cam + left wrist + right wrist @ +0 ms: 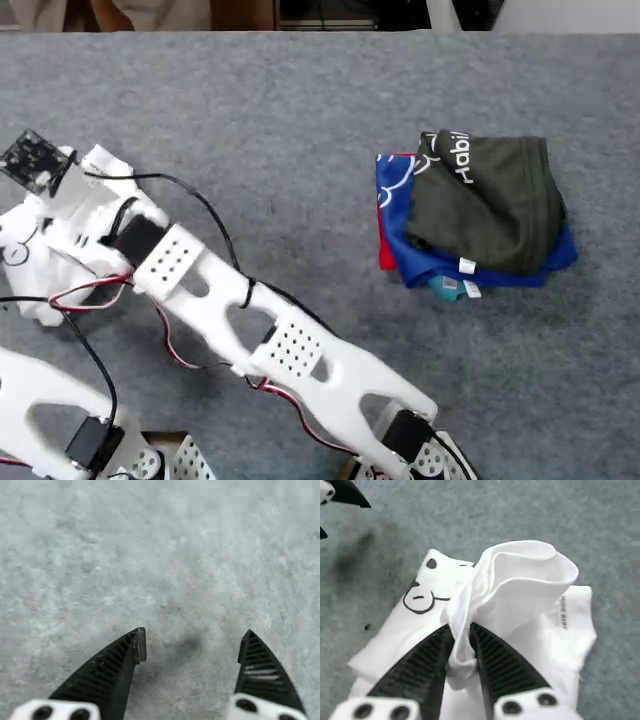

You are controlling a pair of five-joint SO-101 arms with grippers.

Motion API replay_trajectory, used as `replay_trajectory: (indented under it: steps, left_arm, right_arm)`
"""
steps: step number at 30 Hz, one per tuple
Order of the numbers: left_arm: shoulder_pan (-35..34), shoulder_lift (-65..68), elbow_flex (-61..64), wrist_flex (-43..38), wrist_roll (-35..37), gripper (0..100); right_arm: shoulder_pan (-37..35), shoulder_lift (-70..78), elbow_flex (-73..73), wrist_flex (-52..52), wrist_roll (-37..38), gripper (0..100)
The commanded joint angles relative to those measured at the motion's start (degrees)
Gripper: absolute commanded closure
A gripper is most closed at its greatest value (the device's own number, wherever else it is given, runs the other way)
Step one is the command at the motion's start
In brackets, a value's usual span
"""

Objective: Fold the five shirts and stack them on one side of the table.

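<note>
The right gripper (pixel 462 627) had its black ribbed jaws nearly closed on a bunched ridge of the white cotton shirt with a black line drawing (pixel 530 580). The shirt lay rumpled near the left edge of the grey felt-covered table (pixel 300 120). Just beyond, the left gripper (pixel 192 640) hung over bare felt, jaws wide apart and holding nothing. Well apart, on the right side, sat the pile of folded shirts (pixel 470 215), dark olive on top. The fold would probably go best if the free gripper pinned the shirt's far edge while the pinched ridge was drawn over low and laid flat, so the garment did not drag.
</note>
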Motion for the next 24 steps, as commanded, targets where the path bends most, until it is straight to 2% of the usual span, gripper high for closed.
replay_trajectory:
  steps: [1,11,17,24]
  left_arm:
    - [-0.44,-1.01,-2.64,-0.79,0.79,70]
    - [-0.53,-1.01,-2.64,-0.7,0.79,70]
    - [-0.35,-1.01,-2.46,-0.7,0.79,70]
    - [-0.35,-1.01,-2.46,-0.7,0.79,70]
  right_arm:
    - [0.75,0.66,-1.36,-1.32,-1.14,99.4]
    - [9.01,4.35,-1.36,-1.32,-3.78,96.6]
    - [9.8,4.62,-0.92,1.14,-14.95,79.7]
    - [8.75,4.79,-0.4,10.11,-21.36,78.0]
